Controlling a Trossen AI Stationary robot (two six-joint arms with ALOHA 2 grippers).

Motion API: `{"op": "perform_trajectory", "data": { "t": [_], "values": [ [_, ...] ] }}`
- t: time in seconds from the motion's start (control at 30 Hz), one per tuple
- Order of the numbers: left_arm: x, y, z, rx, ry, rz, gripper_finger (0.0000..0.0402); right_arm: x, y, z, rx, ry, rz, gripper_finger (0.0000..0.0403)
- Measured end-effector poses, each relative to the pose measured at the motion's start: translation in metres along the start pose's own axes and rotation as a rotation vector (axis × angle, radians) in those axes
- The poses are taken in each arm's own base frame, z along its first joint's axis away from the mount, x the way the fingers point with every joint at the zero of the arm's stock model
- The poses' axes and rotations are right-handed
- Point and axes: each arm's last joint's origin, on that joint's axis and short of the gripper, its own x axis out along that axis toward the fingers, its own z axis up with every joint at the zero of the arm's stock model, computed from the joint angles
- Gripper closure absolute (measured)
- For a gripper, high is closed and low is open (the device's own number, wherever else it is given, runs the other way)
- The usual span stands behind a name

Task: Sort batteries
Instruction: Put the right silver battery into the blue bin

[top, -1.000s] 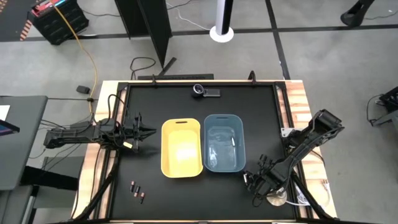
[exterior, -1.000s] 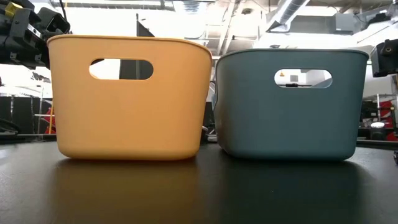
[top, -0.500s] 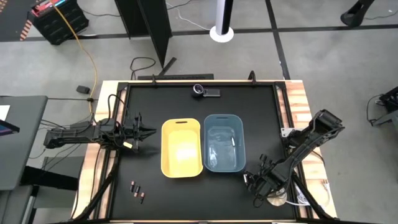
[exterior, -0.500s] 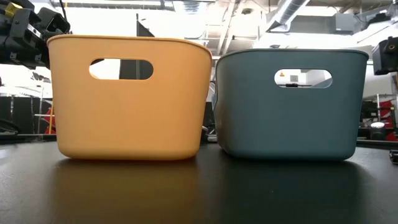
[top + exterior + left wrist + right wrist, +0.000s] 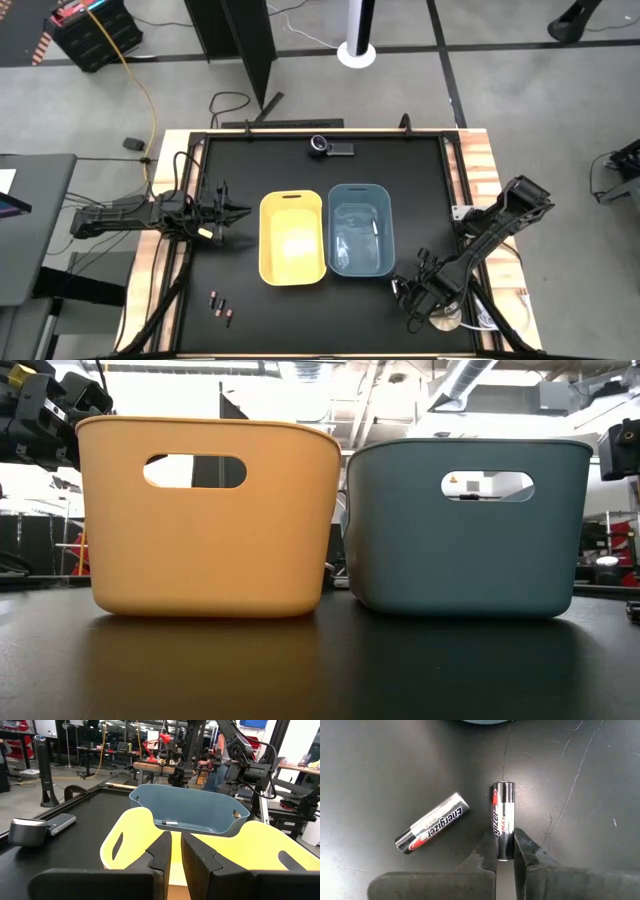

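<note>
My right gripper (image 5: pixel 504 851) is low over the table's near right part (image 5: pixel 405 291), shut on a silvery battery (image 5: pixel 503 820). A second silvery battery (image 5: pixel 432 828) lies flat on the black table beside it. Three dark batteries (image 5: pixel 220 306) lie near the table's near left corner. One white battery (image 5: pixel 169 823) rests on the floor of the blue bin (image 5: pixel 359 228). My left gripper (image 5: pixel 176 856) hovers shut just left of the yellow bin (image 5: pixel 292 238), touching nothing. My right gripper pinches the silvery battery between its two fingers at the end nearest the wrist (image 5: pixel 504 851), one finger (image 5: pixel 487 851) on each long side. The fingers come from above, slanting down. The battery seems to lie flat on the table, its free end pointing away from the fingers.
The yellow and blue bins stand side by side at mid-table (image 5: pixel 208 510) (image 5: pixel 465 525). A round silver disc (image 5: pixel 441 322) lies by the near right edge, close to my right gripper. A small camera device (image 5: pixel 329 147) sits at the far edge.
</note>
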Motion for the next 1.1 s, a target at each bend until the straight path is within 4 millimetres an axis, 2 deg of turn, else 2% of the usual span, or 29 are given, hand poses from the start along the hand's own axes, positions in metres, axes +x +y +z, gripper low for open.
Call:
{"op": "perform_trajectory", "data": {
  "t": [0.57, 0.7, 0.93, 1.1],
  "values": [
    [0.000, 0.000, 0.000, -0.008, 0.000, 0.000, 0.0362, -0.022, -0.012, 0.003, 0.003, 0.011, 0.026, 0.0376],
    [0.000, 0.000, 0.000, -0.008, 0.000, 0.000, 0.0362, -0.033, -0.017, 0.005, 0.006, 0.004, 0.057, 0.0376],
    [0.000, 0.000, 0.000, -0.008, 0.000, 0.000, 0.0362, -0.055, -0.026, 0.006, 0.024, 0.101, 0.164, 0.0375],
    [0.000, 0.000, 0.000, -0.008, 0.000, 0.000, 0.0362, -0.073, -0.033, 0.007, 0.027, 0.087, 0.251, 0.0375]
  ]
}}
